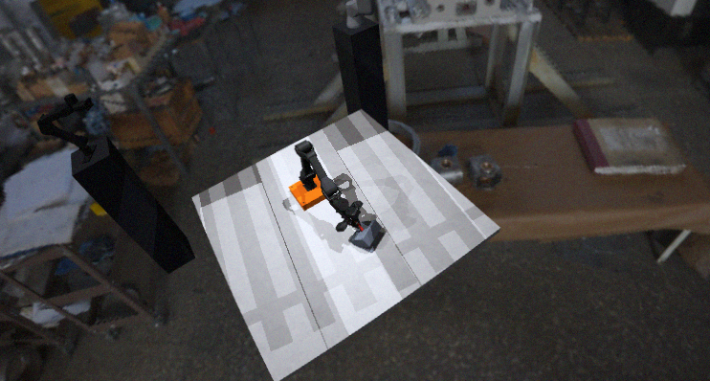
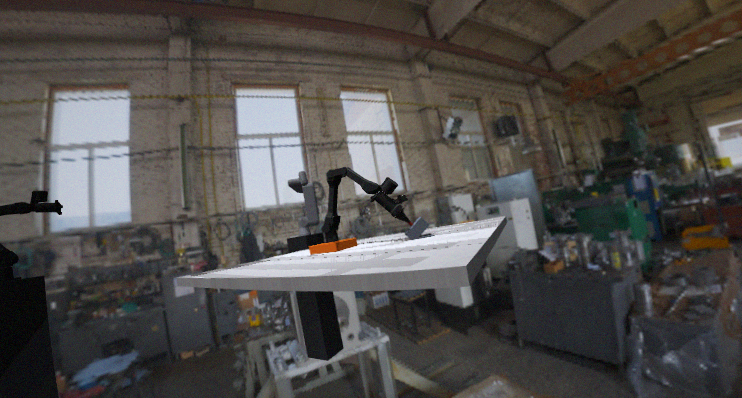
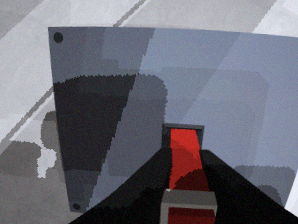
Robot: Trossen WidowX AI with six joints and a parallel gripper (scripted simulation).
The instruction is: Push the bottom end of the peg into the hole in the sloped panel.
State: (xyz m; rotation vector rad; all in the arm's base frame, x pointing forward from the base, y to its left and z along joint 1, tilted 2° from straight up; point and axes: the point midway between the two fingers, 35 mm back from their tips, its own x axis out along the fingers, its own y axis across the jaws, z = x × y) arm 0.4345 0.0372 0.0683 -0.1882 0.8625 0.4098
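so the red peg (image 3: 184, 156) is already picked up and its far end looks like it's sitting at the square hole (image 3: 184, 127) in the grey sloped panel (image 3: 107, 96), gripper (image 3: 189, 183) clamped on it. Can't tell how deep it's in. Left I'd guess: push to the bottom, let go, back off the table (image 1: 277, 288)

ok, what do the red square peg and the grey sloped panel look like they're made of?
Red square peg: probably matte plastic; flat, even colour, no glare. It is clamped in the gripper.
Grey sloped panel: possibly painted metal or plastic; smooth blue-grey face, dull finish, no grain.
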